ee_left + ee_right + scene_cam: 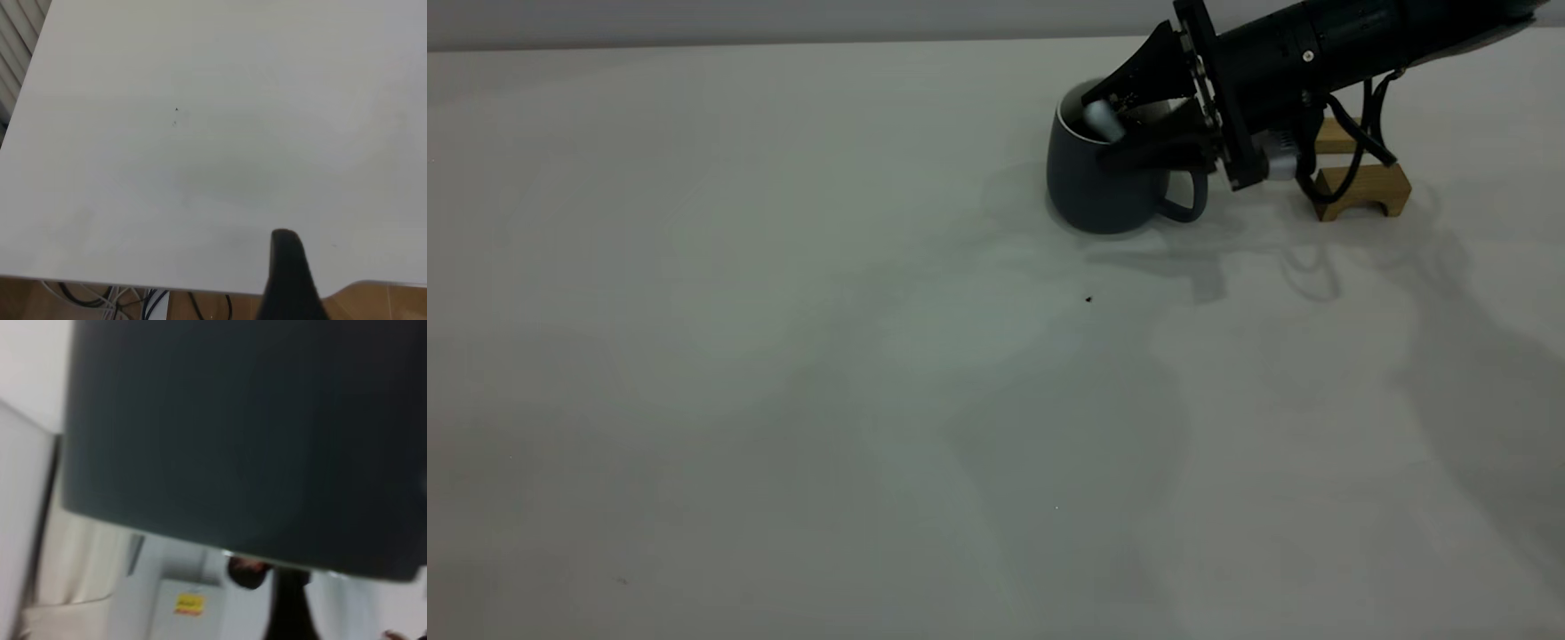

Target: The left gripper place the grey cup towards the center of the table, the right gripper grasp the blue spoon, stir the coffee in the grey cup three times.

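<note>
Off-white surface: the table point(783, 356) is plain and matte, bare across the whole left and near side; its back edge runs just behind the cup, and one tiny dark speck point(1088, 299) lies in front of the cup.
Cup: one grey cup point(1089, 191), rounded slate body, thin white rim, loop handle pointing toward the right arm; it stands right of centre near the back edge and appears upright.
Spoon: one blue spoon point(1104, 120), pale slim handle slanting into the cup's mouth; its bowl is hidden inside.
Coffee: not visible from any view.
Right gripper: the right gripper point(1129, 124) reaches in from the upper right, its two black fingers open around the spoon handle above the cup's rim.
Wooden blocks: two tan blocks point(1369, 182) stand behind the right arm, one arch-shaped.
Left gripper: outside the exterior view; the left wrist view shows one black fingertip point(287, 267) over the table's edge, so I cannot tell how its jaws stand.
</note>
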Controlling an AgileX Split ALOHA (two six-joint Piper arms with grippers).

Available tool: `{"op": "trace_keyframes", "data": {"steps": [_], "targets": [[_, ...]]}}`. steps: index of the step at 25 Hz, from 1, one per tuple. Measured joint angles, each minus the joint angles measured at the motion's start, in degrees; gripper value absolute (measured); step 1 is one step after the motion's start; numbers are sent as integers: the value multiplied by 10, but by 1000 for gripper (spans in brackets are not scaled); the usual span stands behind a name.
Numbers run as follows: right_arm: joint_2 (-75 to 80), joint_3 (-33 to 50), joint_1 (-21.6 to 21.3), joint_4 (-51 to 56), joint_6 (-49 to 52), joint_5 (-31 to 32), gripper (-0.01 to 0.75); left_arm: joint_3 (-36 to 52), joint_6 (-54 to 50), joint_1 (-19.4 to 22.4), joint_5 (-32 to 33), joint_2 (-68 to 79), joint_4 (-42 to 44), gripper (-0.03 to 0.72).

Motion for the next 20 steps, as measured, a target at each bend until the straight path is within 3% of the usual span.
{"op": "trace_keyframes", "data": {"steps": [4,10,14,20], "targets": [[-16,0,0,-30,-27,0,672,0,0,0,0,0,0,585],[-51,0,0,-66,-155,1,683,0,0,0,0,0,0,585],[-114,0,0,-150,-258,2,614,0,0,0,0,0,0,585],[-247,0,12,-419,-377,17,419,0,0,0,0,0,0,585]]}}
